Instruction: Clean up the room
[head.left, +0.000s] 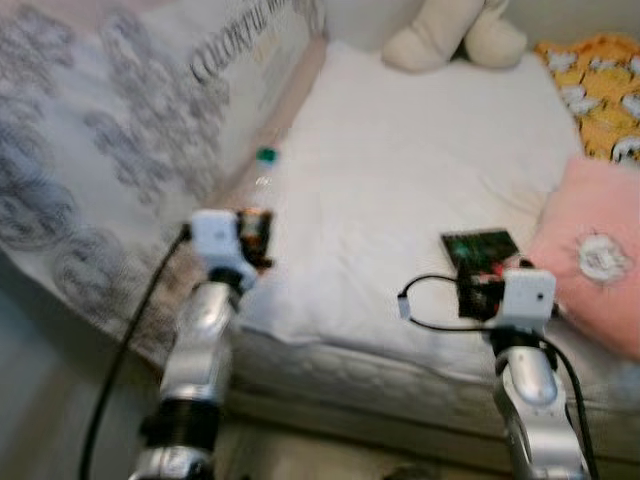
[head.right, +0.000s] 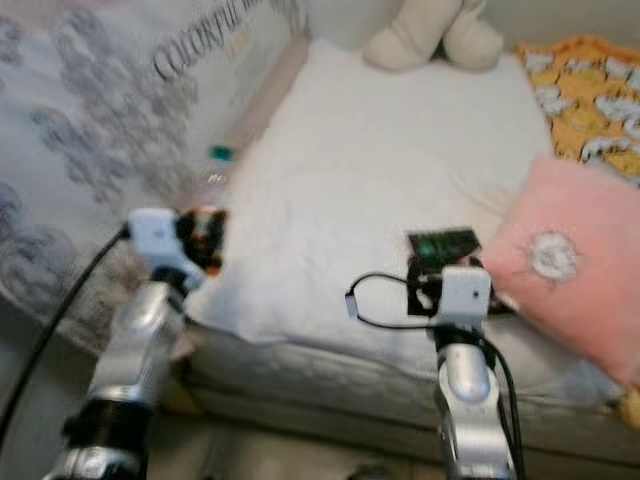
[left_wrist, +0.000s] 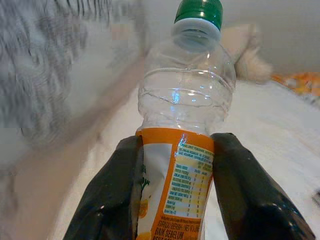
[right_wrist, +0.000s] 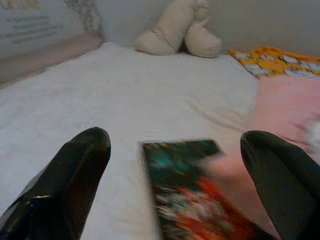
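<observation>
My left gripper (left_wrist: 172, 200) is shut on a clear plastic bottle (left_wrist: 184, 110) with a green cap and an orange label. In the left eye view the bottle (head.left: 262, 190) is held at the bed's left edge, its cap pointing away from me. My right gripper (right_wrist: 170, 185) stands open just above the white bed (head.left: 400, 160), with a dark, colourful book (right_wrist: 187, 185) lying beyond its fingers (right_wrist: 80, 170). In the left eye view the book (head.left: 480, 247) lies next to a pink pillow (head.left: 595, 250).
A grey patterned bed rail (head.left: 90, 150) runs along the bed's left side. A cream soft toy (head.left: 455, 35) sits at the head of the bed. An orange patterned blanket (head.left: 600, 85) lies at the far right.
</observation>
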